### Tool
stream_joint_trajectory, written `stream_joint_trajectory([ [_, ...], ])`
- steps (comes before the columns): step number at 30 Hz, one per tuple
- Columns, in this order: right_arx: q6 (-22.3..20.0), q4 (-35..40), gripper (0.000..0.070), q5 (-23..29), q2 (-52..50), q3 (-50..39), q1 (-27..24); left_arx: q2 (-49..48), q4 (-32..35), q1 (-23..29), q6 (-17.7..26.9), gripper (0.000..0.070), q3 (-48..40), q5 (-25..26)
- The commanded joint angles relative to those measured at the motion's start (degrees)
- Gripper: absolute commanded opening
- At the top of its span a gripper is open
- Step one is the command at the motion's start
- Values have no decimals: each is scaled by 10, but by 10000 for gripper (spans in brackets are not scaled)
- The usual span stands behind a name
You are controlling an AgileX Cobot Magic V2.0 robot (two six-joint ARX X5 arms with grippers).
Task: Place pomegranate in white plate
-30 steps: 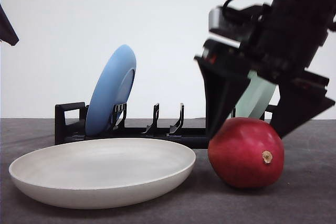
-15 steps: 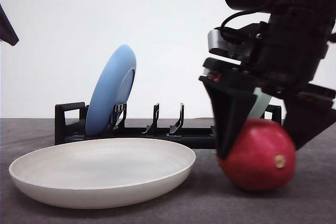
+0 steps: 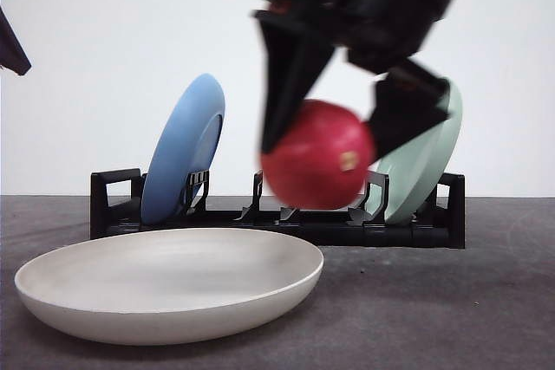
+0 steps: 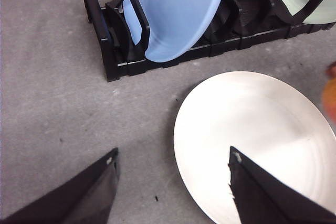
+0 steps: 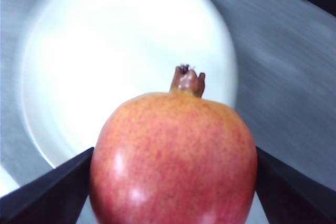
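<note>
R pincer is clamped on the pomegranate, one black finger on each side of the fruit, jaws spread only as wide as the fruit itself. Front view: fruit hangs in the air betw the fingers, clear of the grey table, its small tan nub facing the camera. It sits in front of the black dish rack. The white plate lies below the pincer and off toward the robot's L; the fruit is roughly above the plate's R rim, not touching it. Behind the pincer, the pale green plate stands in the rack just to the R of the fruit; the blue plate leans in the rack well to the L.

R wrist view adds what the front misses: the fruit's skin is orange-red w/ fine speckles and a brown crown sticking up, fingers pressed to both flanks, and the white plate seen blurred straight beyond the fruit.

L pincer, in L wrist view, is wide open, holding nothing, fingers apart over the table and the near edge of the white plate. Same view shows the plate's bare inside, the rack w/ both plates from above, and an orange-red sliver at the frame edge, too little to identify.
</note>
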Motion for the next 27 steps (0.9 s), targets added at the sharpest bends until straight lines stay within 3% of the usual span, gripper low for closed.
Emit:
stream_joint_trajectory([
  [1,-10,27,539,-1,19,9,15,3,7,-2,4,394,10,1],
  [6,-39,103,538,-1,59,9,40,3,7,-2,4,394,10,1],
  [11,-40,158,539,-1,95,9,53,3,11,-2,4,394,10,1],
  [21,-40,178,540,-1,136,9,60,3,28,-2,3,394,10,1],
  [27,-37,173,643,-1,136,9,60,3,28,-2,-4,394,10,1],
])
